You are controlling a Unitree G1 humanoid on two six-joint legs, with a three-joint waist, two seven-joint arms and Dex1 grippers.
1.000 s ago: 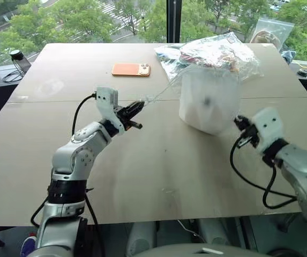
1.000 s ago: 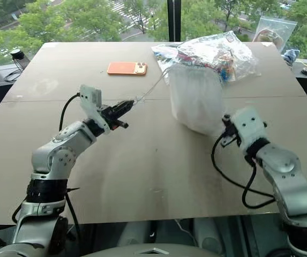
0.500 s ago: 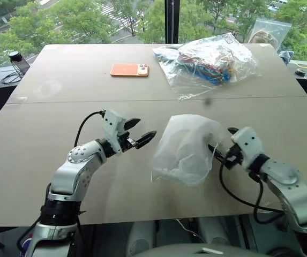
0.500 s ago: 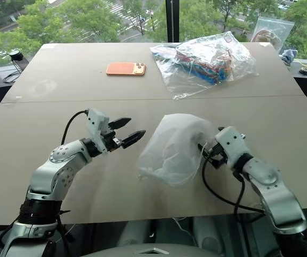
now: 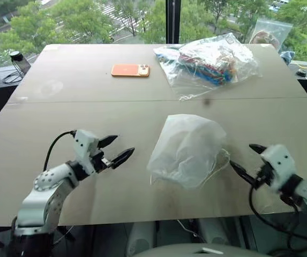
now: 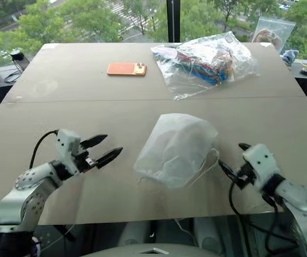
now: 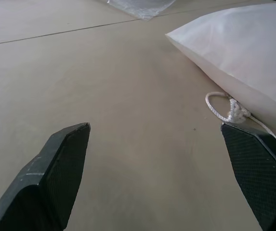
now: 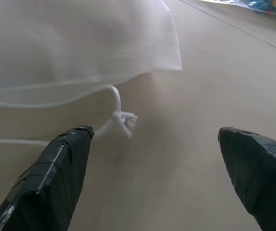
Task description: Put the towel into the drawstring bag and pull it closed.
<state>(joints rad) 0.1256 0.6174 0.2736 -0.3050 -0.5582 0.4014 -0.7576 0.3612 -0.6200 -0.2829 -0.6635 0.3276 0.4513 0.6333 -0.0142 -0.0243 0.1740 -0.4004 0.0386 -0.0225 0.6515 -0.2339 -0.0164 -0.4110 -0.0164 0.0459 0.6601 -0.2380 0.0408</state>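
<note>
The drawstring bag [image 5: 188,149] lies slumped and bulging on the tan table [image 5: 62,112], near its front edge. Nothing grips it. The towel is hidden; the bag's translucent fabric shows no clear shape inside. Thin white cord [image 5: 221,160] trails loose from the bag's right side. A knotted cord end [image 7: 232,111] lies beside the bag in the left wrist view, another knot [image 8: 124,118] in the right wrist view. My left gripper [image 5: 124,145] stands open to the bag's left, apart from it. My right gripper [image 5: 242,156] stands open just right of the loose cord, holding nothing.
An orange phone [image 5: 130,70] lies at the back of the table. A clear plastic bag with colourful contents [image 5: 209,60] sits at the back right. A dark bottle [image 5: 19,60] stands beyond the left edge, and another clear bag [image 5: 271,31] stands by the window.
A second ago both grippers were shut on the cords with the bag held up taut. They opened, the bag dropped to the table, and both arms drew back and outward from it.
</note>
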